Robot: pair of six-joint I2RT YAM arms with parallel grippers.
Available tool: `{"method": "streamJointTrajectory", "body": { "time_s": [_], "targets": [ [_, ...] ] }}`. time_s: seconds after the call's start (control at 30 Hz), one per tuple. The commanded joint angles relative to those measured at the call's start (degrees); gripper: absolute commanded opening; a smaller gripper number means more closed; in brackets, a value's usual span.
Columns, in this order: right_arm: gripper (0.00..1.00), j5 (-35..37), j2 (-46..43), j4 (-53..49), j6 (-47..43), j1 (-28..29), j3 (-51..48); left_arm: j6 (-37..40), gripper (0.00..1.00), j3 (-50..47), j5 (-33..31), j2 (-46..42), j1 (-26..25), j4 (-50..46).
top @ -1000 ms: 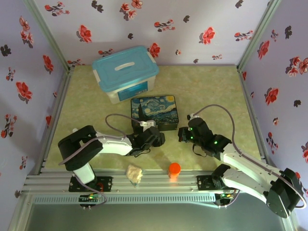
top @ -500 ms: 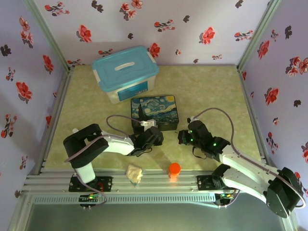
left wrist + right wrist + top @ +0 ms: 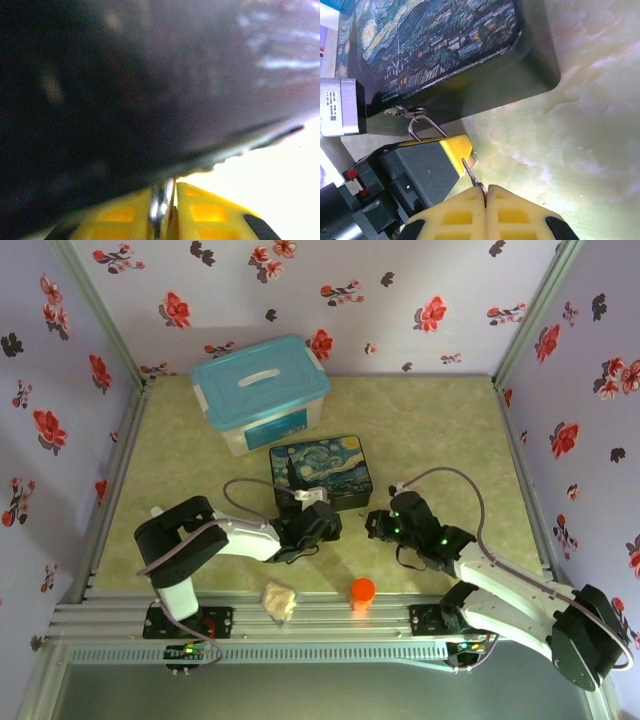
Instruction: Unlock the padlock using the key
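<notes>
The padlock hangs by its thin shackle from the hasp of the starry-painting tin box. My left gripper is shut on it, and one of its yellow fingers covers most of the body. In the left wrist view the silver shackle stands between the shut pads, with the dark tin close above. My right gripper is shut on the key. The key's thin blade points up-left, and its tip is at the padlock's exposed brass corner. In the top view the right gripper sits just right of the left one.
A clear bin with a blue lid stands behind the tin box. An orange round cap and a crumpled pale lump lie near the front edge. Flowered walls close in the left, back and right sides.
My right gripper has come down a little with the key. The left gripper has barely shifted at the front of the tin.
</notes>
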Motion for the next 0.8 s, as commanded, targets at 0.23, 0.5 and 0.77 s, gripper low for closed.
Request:
{"method": "streamJointTrajectory", "body": {
  "time_s": [0.23,0.5,0.77],
  "targets": [
    [0.00,-4.01,-0.03,8.20,12.47,0.26,-4.41,-9.79,0.03,-3.28,3.75,-6.38,2.82,6.22],
    [0.00,-3.34,4.51,20.13,16.87,2.35,-7.32,-13.69,0.03,-3.05,4.90,-7.56,3.49,9.63],
    [0.00,-0.80,7.69,24.52,19.68,4.22,-7.86,-19.01,0.03,-4.05,5.09,-8.22,3.96,14.07]
  ]
}}
